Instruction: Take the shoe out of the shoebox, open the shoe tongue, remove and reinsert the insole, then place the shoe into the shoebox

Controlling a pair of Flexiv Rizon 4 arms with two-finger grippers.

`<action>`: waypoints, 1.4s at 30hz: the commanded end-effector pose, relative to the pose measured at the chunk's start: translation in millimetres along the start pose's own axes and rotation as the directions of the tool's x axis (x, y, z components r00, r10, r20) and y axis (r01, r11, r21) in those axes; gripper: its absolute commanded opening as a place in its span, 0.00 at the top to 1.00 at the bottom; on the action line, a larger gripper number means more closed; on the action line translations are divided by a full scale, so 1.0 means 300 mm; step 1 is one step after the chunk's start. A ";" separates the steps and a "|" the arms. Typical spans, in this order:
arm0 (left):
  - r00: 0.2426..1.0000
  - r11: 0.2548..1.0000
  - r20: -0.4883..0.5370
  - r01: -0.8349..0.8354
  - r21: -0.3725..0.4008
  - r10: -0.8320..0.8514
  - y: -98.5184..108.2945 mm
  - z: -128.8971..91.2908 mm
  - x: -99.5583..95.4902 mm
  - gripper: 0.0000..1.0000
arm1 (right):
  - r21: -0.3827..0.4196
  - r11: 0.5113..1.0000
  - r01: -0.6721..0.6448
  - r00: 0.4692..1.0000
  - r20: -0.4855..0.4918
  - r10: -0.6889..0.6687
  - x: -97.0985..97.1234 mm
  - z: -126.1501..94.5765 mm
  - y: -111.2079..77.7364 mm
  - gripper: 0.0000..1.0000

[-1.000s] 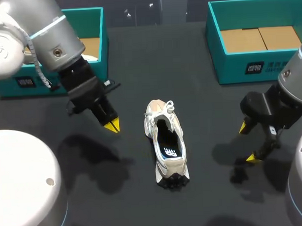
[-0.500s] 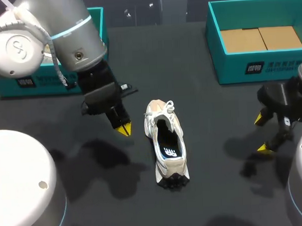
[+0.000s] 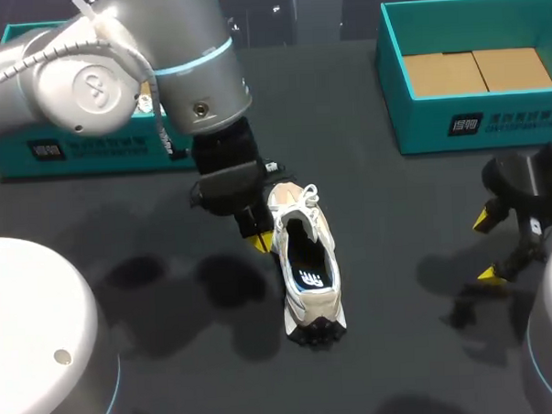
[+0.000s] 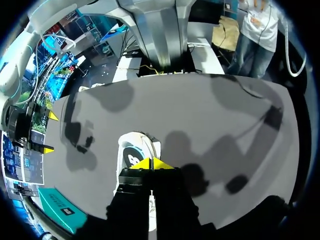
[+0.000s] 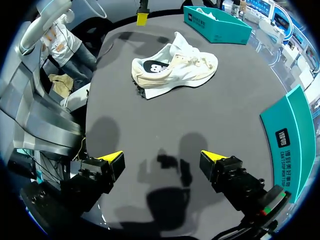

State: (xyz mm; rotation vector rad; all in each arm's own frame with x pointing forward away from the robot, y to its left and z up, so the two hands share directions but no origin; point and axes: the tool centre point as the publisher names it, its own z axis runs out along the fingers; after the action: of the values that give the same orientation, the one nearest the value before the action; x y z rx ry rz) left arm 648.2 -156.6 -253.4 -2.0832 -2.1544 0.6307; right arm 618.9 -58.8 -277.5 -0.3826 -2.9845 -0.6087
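the shoe (image 3: pixel 306 261) lies on its sole near the middle of the desk (image 3: pixel 386 211), outside both boxes, toe toward the far edge and heel toward the near edge. you have bare desk on its right side, all the way across to the right gripper (image 3: pixel 486 246), which hangs near the right edge with its fingers spread wide and nothing between them. the right shoebox (image 3: pixel 474 125) sits at the far right corner, well apart from the shoe. on the shoe's left there is little room: the left gripper (image 3: pixel 259 242) is just beside the laces, yellow tips pressed together (the left wrist view shows them meeting over the shoe's opening). you cannot tell whether they touch the shoe. the left arm (image 3: pixel 160 65) covers most of the left shoebox (image 3: pixel 35 153) at the far left corner.
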 end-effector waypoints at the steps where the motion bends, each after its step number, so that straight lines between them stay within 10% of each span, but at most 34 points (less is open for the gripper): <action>1: 0.990 0.999 -0.139 -0.019 0.048 0.026 0.051 0.043 -0.028 1.00 | 0.000 1.000 0.000 1.000 0.003 0.000 0.005 0.001 -0.002 0.00; 42: 0.938 0.989 -0.323 -0.144 -0.037 0.124 0.142 0.310 -0.092 1.00 | 0.000 1.000 0.000 1.000 0.003 0.000 0.005 0.001 -0.002 0.00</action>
State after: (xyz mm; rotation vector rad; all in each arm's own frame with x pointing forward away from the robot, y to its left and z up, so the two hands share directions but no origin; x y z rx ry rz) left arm 658.4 -199.7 -340.9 -2.2075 -1.9012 0.2374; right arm 619.2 -58.6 -277.7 -0.3823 -2.9846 -0.6084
